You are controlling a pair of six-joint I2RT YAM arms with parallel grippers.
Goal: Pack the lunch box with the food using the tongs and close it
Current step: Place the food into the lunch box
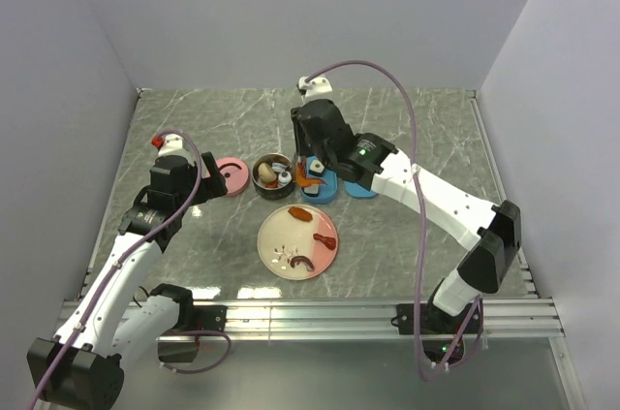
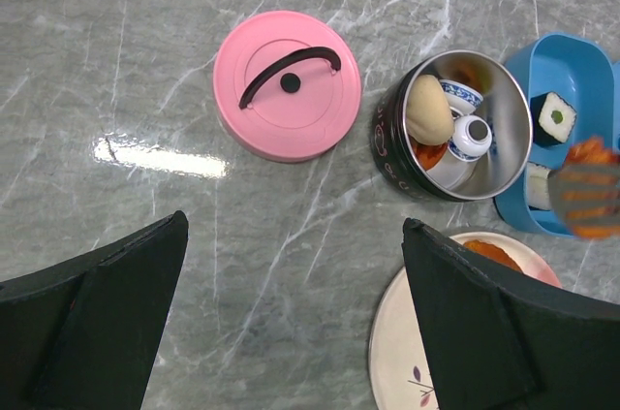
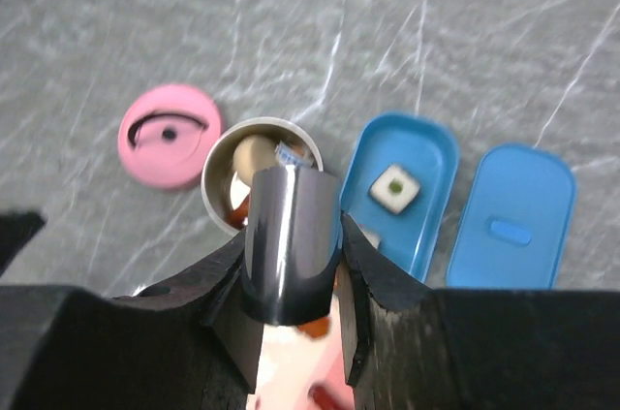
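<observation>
A: Nearest you, the plate (image 1: 276, 234) is carrying several pieces, a red sausage (image 1: 322, 230) among them, so by my reckoning you are working through the middle of the packing, not the end.

B: Your left hand (image 2: 291, 332) is hanging wide and gripping nothing, above the bare surface (image 2: 145, 71) just short of the pink lid (image 2: 287, 83). You are losing nothing by leaving it parked there.

A: Beyond the plate, the round tin (image 2: 499, 100) is sitting with the bun (image 2: 428, 110) inside. Right against it, the blue box (image 3: 426, 148) is lying open with a sushi square (image 2: 553, 116) in it.

B: Your right hand (image 3: 294, 255) is squeezing the tongs (image 3: 288, 206) between half-closed fingers. The tips are pinching an orange piece (image 2: 591, 199), blurred but probably a shrimp, over the near end of that box.

A: So be holding that squeeze steady while you are lowering. Be aiming for the free floor beside the sushi square, not on top of it.

B: Be easing off slowly only once the piece is sitting low inside, and be lifting the tips straight up so they are not dragging it out.

A: Farthest right, the blue lid (image 3: 511, 216) is lying flat beside the box, waiting for the close.
</observation>
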